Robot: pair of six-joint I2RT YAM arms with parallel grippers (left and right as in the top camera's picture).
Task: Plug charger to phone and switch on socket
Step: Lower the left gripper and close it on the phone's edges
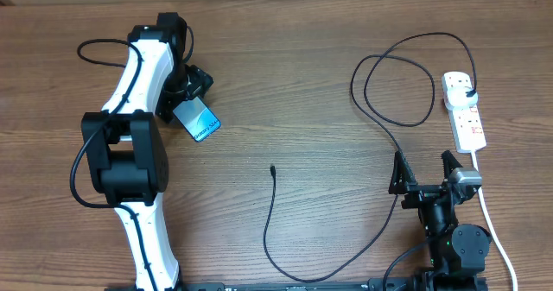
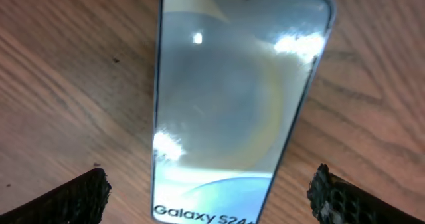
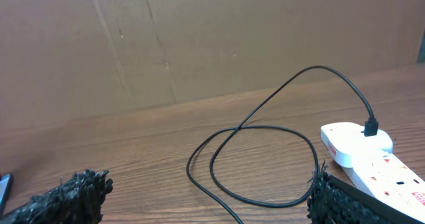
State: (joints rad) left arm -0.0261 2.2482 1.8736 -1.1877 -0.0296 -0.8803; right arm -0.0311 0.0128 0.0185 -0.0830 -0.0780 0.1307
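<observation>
- L claw (image 2: 212,191) released, fingers wide either side of phone (image 1: 200,121), far left.
- R claw (image 1: 423,172) released too, near right.
- Charger (image 1: 273,175) tip lies mid-table; other end plugged in socket (image 1: 467,120), far right.

Left end effector (image 1: 190,101) at phone (image 1: 200,121) — charger (image 1: 269,211) tip lies loose, plug in socket (image 1: 465,111).
</observation>
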